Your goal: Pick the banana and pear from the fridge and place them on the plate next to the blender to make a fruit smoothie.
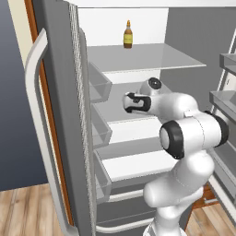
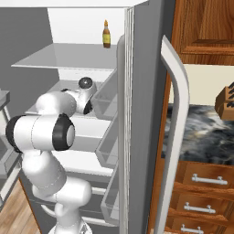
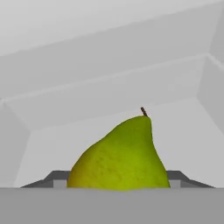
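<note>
hand view: pear (image 3: 120, 157) sits between the claw (image 3: 116, 183) tips

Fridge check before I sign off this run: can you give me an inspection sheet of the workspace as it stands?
Surface: white shelves inside the open fridge; the arm reaches in at mid height.
Job's things: pear stands upright, stem up, close ahead of the end effector, between its finger tips.
Clutter: amber bottle on the top shelf, at the back.
End effector: a tip flanks the pear on either side; contact cannot be told.
Cables: nothing seen.
Surroundings: wood floor; wooden drawers, a dark marbled counter and a knife block beside the fridge.
</note>
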